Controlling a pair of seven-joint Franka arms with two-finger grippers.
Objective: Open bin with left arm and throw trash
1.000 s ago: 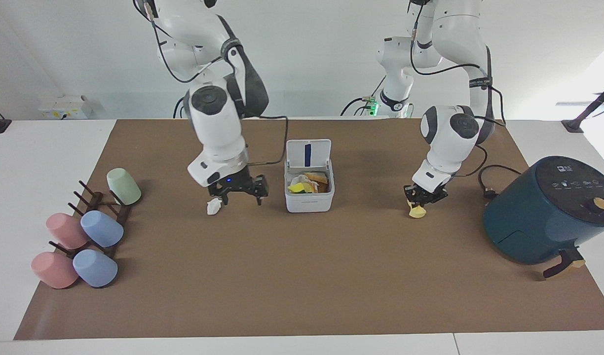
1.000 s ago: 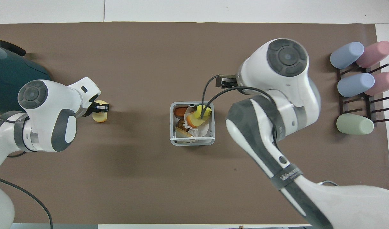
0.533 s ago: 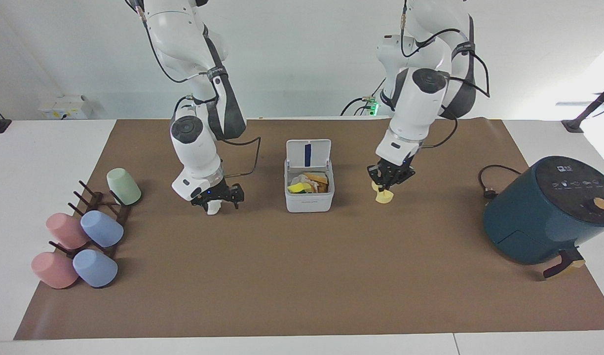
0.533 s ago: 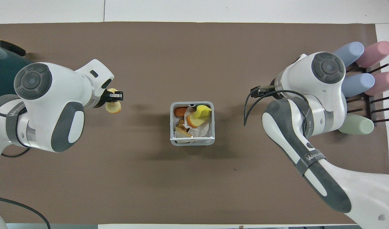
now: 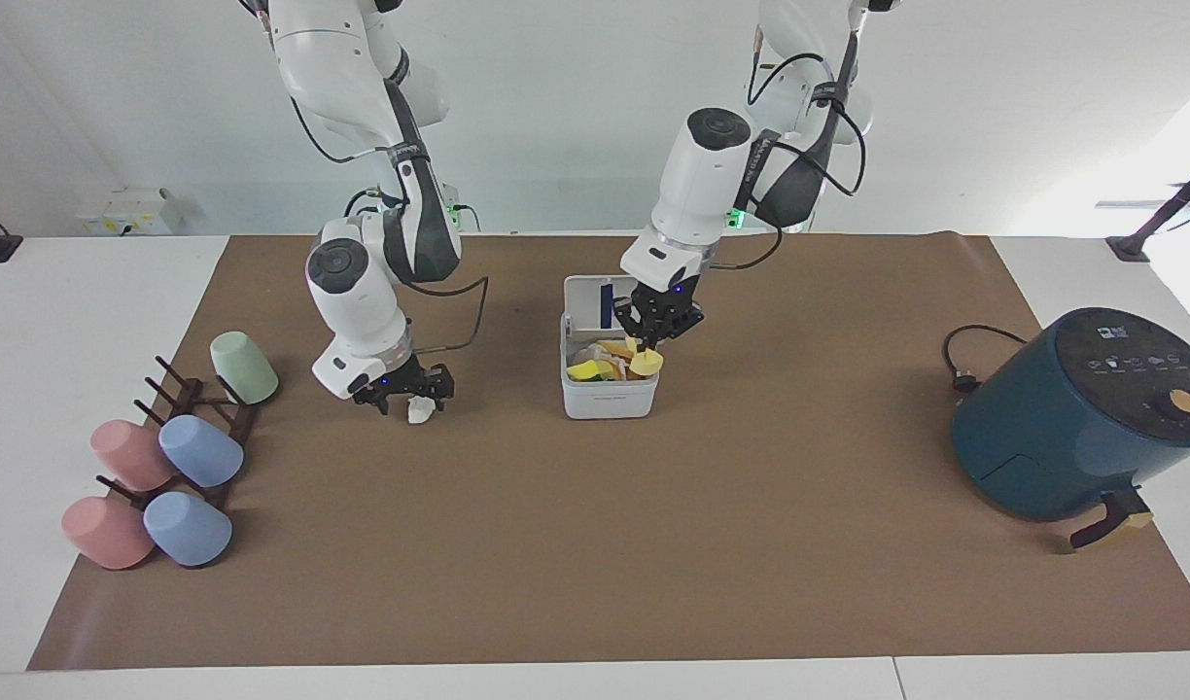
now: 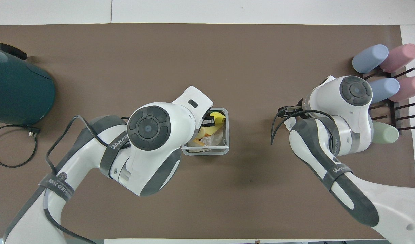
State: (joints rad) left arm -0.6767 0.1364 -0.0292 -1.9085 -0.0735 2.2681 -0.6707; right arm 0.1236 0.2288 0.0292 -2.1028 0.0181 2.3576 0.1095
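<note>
Bin (image 5: 610, 374) stands mid-bench on the brown mat, lid (image 5: 607, 299) up on the side nearer the robots, blue stripe showing inside. Already holds scraps: a bright yellow chunk (image 5: 588, 370), white paper, orange-brown bits.

Step in hand: the drop. Opening is done. Left tool (image 5: 650, 342) hangs over the bin's open mouth, at the edge toward the left arm's end, clamped on a pale yellow block (image 5: 645, 363) that sits just above the rim. Overhead view hides most of the tool under the arm's wrist; yellow and white paper show in the box (image 6: 216, 119).

Next move, as I judge it: part the fingers so the block falls inside. It hangs close to the wall, so a small shift toward the bin's centre first would lower the chance of it bouncing off the rim.

Right tool (image 5: 405, 392) is low at the bench toward the right arm's end, near the cup rack (image 5: 206, 413). A white paper wad (image 5: 419, 410) lies at its fingertips. Fingers look spread around it; whether they grip it I cannot tell. Likely the next piece to go in.
</note>
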